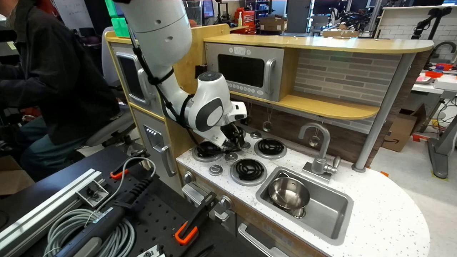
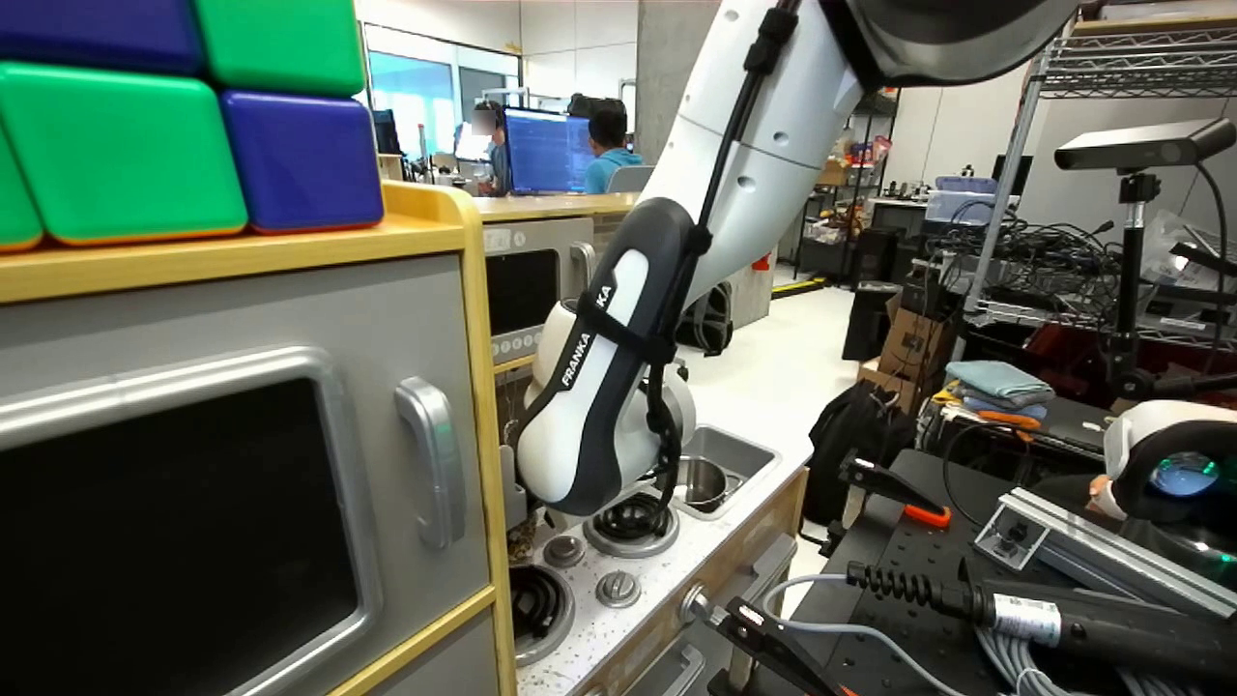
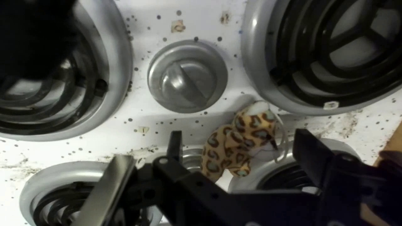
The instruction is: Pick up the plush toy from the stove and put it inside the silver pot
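Plush toy (image 3: 240,138) on stove (image 3: 176,121), toward back corner of counter (image 1: 385,203) by tall cabinet (image 2: 406,309). Gripper (image 3: 240,142) parted, straddling toy in wrist view, presumably for body grasp; contact unclear. Silver pot (image 1: 288,192) in sink (image 1: 330,214), toward counter's front edge, probably for short carry. Toy all but lost in both exterior views.

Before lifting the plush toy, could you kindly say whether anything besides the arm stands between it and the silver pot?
Nothing tall visible: only low knobs, a burner and the sink rim lie between the toy and the silver pot inside that sink.
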Tool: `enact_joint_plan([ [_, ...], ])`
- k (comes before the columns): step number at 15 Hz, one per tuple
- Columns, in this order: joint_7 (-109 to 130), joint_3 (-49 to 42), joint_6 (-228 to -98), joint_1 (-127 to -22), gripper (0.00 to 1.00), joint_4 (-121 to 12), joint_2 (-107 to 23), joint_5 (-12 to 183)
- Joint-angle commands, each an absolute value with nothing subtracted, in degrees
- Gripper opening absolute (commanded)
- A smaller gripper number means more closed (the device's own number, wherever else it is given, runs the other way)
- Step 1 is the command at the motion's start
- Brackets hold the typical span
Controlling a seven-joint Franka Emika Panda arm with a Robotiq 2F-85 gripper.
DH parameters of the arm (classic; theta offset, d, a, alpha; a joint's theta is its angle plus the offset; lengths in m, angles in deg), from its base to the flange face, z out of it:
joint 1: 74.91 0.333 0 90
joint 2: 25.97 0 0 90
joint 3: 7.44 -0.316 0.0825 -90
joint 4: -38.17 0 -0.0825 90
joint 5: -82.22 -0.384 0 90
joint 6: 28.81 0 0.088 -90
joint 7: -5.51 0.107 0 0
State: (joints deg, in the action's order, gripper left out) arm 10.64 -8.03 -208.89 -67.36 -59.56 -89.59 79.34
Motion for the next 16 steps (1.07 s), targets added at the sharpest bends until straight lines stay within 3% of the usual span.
enact_joint_plan([
  [1,12.9,-6.4,-209.9,-65.3,0.58,-55.0,-92.9,78.1],
  [7,9.8,-14.7,-207.0,-74.2,0.12,-61.4,-84.0,79.0],
  [9,9.3,-16.1,-204.1,-77.8,0.01,-65.2,-78.7,78.7],
  [16,15.5,-4.4,-196.3,-78.3,0.03,-70.5,-74.3,76.5],
])
